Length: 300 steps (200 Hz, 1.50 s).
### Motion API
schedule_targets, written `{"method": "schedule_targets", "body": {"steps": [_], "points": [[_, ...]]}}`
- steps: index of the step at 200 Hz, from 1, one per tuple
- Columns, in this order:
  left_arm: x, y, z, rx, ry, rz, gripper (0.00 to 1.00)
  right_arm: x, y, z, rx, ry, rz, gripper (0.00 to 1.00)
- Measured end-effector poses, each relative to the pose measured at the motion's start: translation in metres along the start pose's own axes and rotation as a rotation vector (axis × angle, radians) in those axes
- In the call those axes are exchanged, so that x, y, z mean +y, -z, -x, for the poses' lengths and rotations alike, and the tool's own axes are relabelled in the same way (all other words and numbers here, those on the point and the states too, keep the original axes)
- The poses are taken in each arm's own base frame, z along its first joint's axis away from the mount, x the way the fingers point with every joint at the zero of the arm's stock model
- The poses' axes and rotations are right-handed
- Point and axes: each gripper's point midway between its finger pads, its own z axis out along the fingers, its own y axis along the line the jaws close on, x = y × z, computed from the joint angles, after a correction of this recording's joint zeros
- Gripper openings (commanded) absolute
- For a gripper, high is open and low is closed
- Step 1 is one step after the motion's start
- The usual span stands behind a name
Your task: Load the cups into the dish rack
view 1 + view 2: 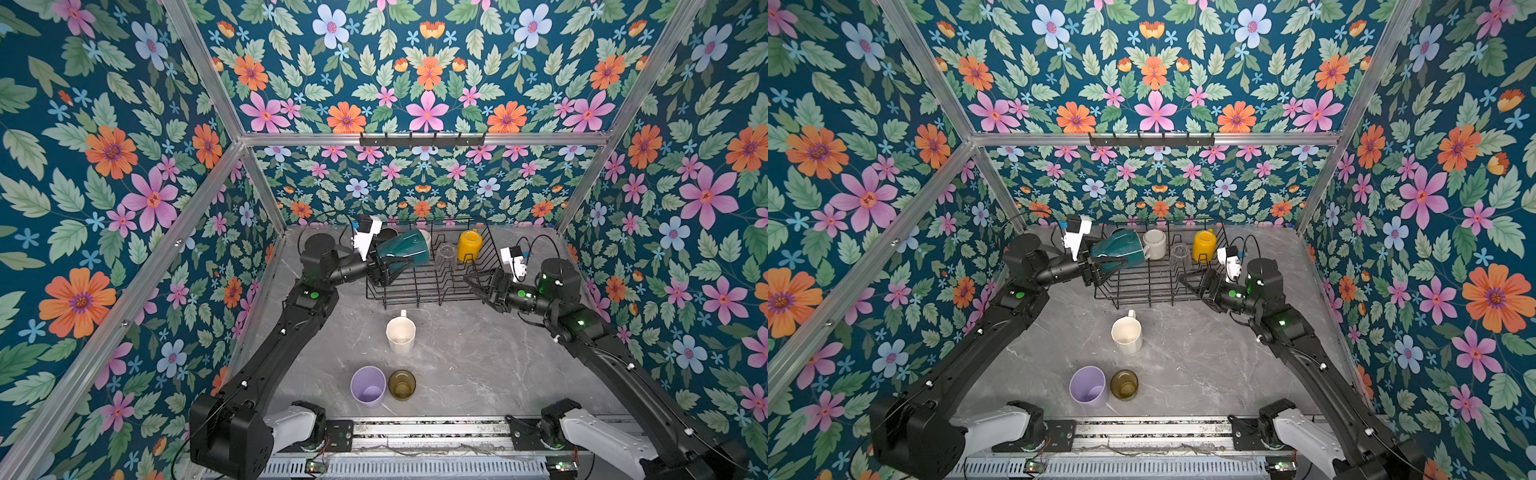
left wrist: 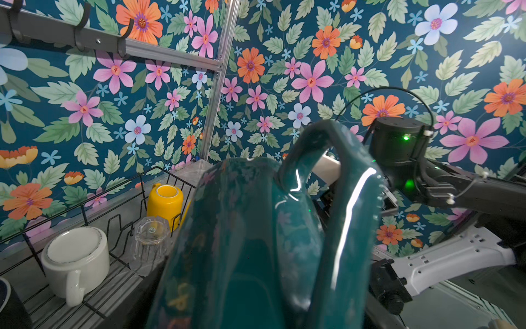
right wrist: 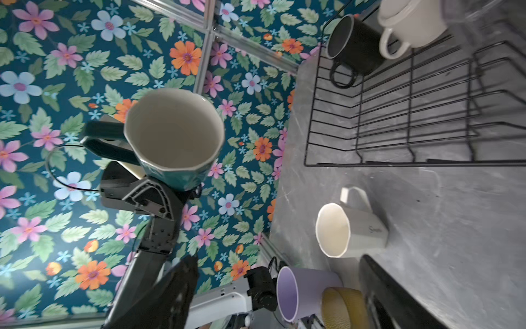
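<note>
My left gripper (image 1: 394, 266) is shut on the green mug (image 1: 402, 248), holding it tilted above the left end of the black wire dish rack (image 1: 415, 300); the mug (image 2: 256, 242) hides the jaws in the left wrist view. In the rack stand a yellow mug (image 1: 469, 245), a clear glass (image 1: 445, 253), an upturned pale mug (image 1: 1154, 243) and a black mug (image 3: 353, 48). My right gripper (image 1: 477, 287) is open and holds nothing, at the rack's front right corner. A tall white mug (image 1: 401, 334), a lilac tumbler (image 1: 368, 386) and an olive-amber glass (image 1: 402, 384) stand on the table.
A black hook rail (image 1: 422, 139) hangs on the back wall above the rack. Floral walls and aluminium posts close in the marble table (image 1: 478, 374) on three sides. The arm bases sit on a rail along the front edge.
</note>
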Motion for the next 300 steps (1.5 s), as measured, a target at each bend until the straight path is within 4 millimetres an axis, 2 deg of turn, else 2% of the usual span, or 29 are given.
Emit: {"method": "schedule_targets", "body": {"steps": [27, 78, 125, 189, 242, 300], "points": [[0.011, -0.024, 0.000, 0.050, 0.015, 0.040, 0.00, -0.026, 0.018, 0.000, -0.083, 0.044, -0.135, 0.99], [0.021, -0.078, -0.015, 0.179, 0.049, 0.092, 0.00, -0.062, 0.043, -0.009, -0.137, 0.112, -0.311, 0.99], [0.043, -0.123, -0.039, 0.286, 0.103, 0.150, 0.00, -0.084, 0.061, -0.021, -0.141, 0.141, -0.416, 0.99], [0.057, -0.184, -0.081, 0.419, 0.129, 0.186, 0.00, -0.102, 0.080, -0.039, -0.132, 0.146, -0.490, 0.99], [0.071, -0.212, -0.126, 0.559, 0.102, 0.272, 0.00, -0.110, 0.093, -0.056, -0.126, 0.131, -0.501, 0.99], [0.078, -0.223, -0.165, 0.659, 0.061, 0.322, 0.00, -0.118, 0.100, -0.070, -0.116, 0.090, -0.506, 0.99]]}}
